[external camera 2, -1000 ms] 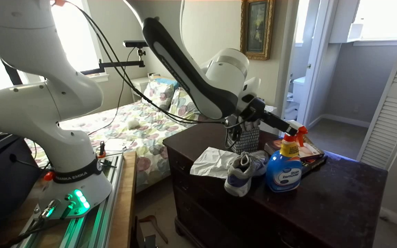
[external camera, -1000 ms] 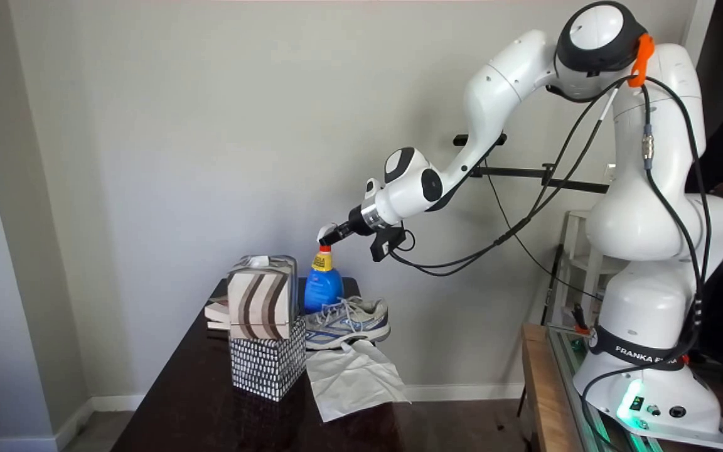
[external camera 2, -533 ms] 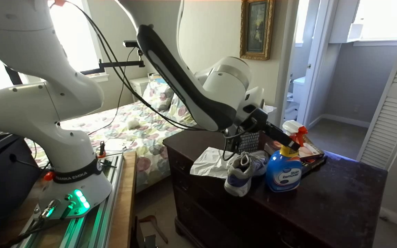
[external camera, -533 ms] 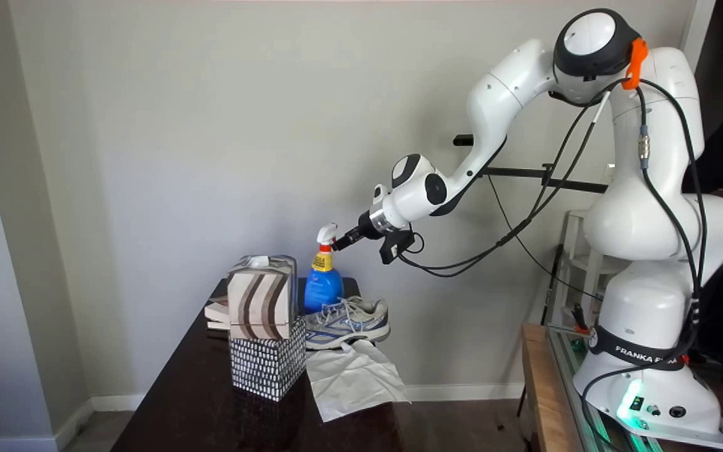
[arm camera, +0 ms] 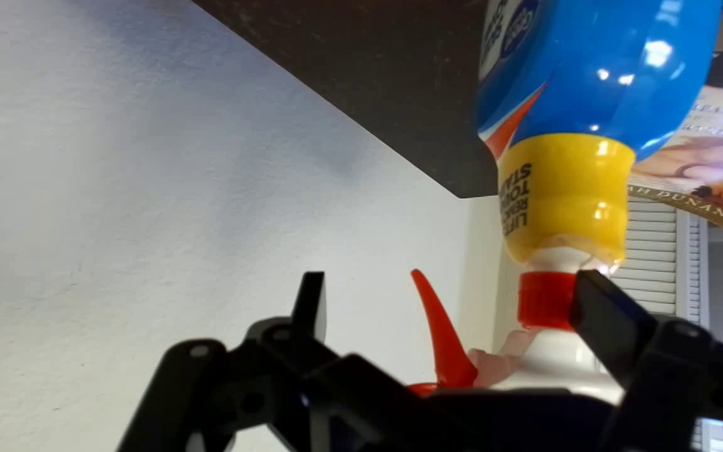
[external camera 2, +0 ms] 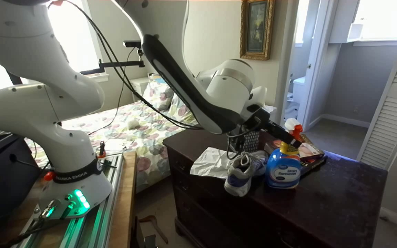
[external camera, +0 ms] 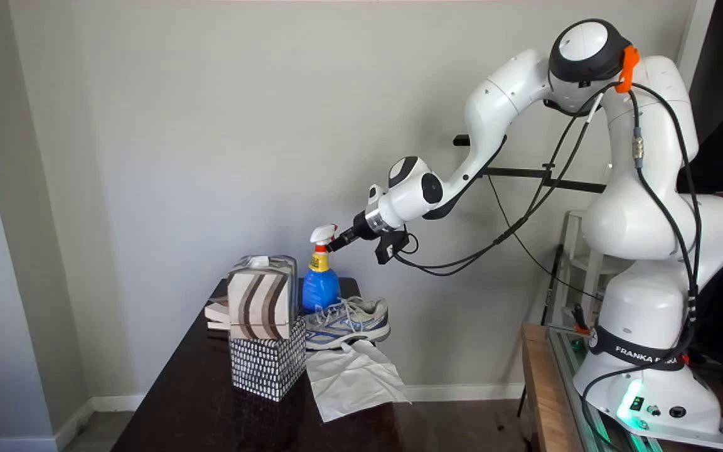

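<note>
A dark wooden dresser spreads below the gripper. Right at the gripper stands the blue spray bottle; a sneaker sits off to one side, a white sheet and patterned box farther that way. Books lie beyond the gripper.

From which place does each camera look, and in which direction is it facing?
In an exterior view: beside the robot, looking along the dresser toward a grey wall; base, arm and end effector show.
In an exterior view: beside the robot, looking over the dresser toward a bed; the same parts show, top cropped.
Wrist view: on the wrist, looking at a spray bottle, shown inverted; of the robot, only the end effector shows.
Both exterior views share the spray bottle, shoe and paper.
</note>
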You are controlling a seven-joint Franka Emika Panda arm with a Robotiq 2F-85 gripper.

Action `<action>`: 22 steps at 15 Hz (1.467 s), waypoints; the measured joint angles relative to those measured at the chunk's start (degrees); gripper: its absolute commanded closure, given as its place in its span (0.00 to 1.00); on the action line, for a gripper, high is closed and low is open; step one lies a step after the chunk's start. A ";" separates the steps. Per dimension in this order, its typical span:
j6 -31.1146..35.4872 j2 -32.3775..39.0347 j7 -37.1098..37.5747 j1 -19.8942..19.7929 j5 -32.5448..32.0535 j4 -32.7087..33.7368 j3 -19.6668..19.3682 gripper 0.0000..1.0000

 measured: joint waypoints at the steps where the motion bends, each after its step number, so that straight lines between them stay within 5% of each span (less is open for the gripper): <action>1: 0.00 0.71 -0.92 -0.65 0.00 0.19 0.87 0.00; 22: 1.26 6.65 -4.15 -8.72 0.00 -0.29 8.13 0.00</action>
